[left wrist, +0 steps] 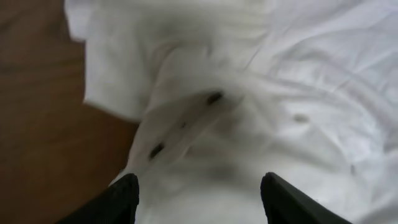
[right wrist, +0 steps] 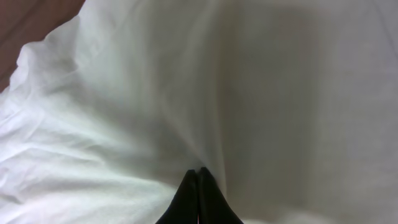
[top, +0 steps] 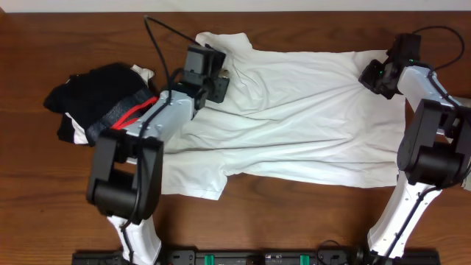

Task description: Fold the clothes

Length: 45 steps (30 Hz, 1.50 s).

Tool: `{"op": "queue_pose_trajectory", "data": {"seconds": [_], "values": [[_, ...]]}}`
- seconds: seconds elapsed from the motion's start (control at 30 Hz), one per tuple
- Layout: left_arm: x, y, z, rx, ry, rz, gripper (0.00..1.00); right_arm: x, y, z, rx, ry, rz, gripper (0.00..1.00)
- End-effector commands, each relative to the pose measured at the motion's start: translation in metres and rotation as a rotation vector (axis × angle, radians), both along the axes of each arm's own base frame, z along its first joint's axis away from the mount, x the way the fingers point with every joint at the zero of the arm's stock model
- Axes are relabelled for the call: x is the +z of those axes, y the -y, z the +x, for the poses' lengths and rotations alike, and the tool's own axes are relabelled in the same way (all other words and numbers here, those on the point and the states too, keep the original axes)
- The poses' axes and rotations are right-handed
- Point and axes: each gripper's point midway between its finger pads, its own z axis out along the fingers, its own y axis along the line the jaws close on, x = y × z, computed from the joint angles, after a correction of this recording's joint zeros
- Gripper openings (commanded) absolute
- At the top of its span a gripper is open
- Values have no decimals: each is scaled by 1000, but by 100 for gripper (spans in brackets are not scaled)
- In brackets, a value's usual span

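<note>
White cotton, near edge first: the T-shirt (top: 294, 125) lies spread on the bench (top: 294, 221), with one sleeve (top: 195, 180) reaching toward the arm bases on the left. Its long axis runs left to right — neck end left, hem right.

Both arms are at the far edge. My left gripper (left wrist: 199, 193) hangs released just above the neck area, cloth directly below it, nothing held. My right gripper (right wrist: 199, 180) is clenched at the far hem corner. A ridge of cloth runs into its tips — I judge it pinches the T-shirt.

The left arm is nearer the collar, and its gripper points down at a slant. Black garments (top: 96, 99) sit far left.
</note>
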Motion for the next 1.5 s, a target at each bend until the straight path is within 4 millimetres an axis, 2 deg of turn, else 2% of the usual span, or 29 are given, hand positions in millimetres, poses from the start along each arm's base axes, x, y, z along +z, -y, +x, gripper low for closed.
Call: {"op": "queue_pose_trajectory", "data": {"seconds": [0.0, 0.07, 0.2, 0.37, 0.53, 0.73, 0.8, 0.87, 0.93, 1.0, 1.13, 1.17, 1.2, 1.23, 1.3, 1.37, 1.47], "values": [[-2, 19, 2, -52, 29, -3, 69, -47, 7, -31, -14, -148, -47, 1], [-1, 28, 3, -63, 50, -1, 71, -47, 4, -31, -7, -147, -44, 1], [-13, 31, 7, -35, 78, 73, 71, -47, 1, -30, 0, -148, -44, 1], [-33, 28, 12, -5, 84, 117, 70, -47, -1, -30, 4, -148, -37, 1], [-35, 14, 22, 64, 130, 174, 61, -47, -5, -30, 12, -146, -16, 2], [-18, -5, 36, 173, 220, 234, 36, -47, -5, -32, 12, -153, -15, 2], [-18, -8, 37, 185, 223, 243, 26, -47, -5, -33, 12, -156, -15, 1], [-19, -14, 37, 195, 216, 248, 9, -48, -5, -33, 11, -160, -14, 2], [-20, -29, 38, 251, 207, 260, 6, -48, -5, -34, 10, -161, -14, 2], [-22, -50, 38, 315, 194, 293, 6, -48, -4, -35, 9, -164, -15, 2], [-27, -70, 36, 348, 152, 296, 6, -48, -4, -36, 9, -171, -16, 1], [-27, -65, 35, 321, 137, 271, 6, -49, -4, -36, 9, -172, -15, 2], [-25, -58, 34, 291, 124, 242, 14, -49, -5, -37, 9, -173, -15, 2], [-22, -47, 32, 252, 116, 205, 36, -49, -5, -37, 9, -175, -15, 2], [-9, -27, 31, 197, 130, 150, 53, -49, -5, -37, 10, -176, -15, 2], [7, -7, 29, 148, 152, 109, 58, -49, -5, -37, 18, -176, -19, 2], [24, 20, 23, 93, 186, 79, 61, -49, -4, -37, 23, -175, -21, 2]]}}
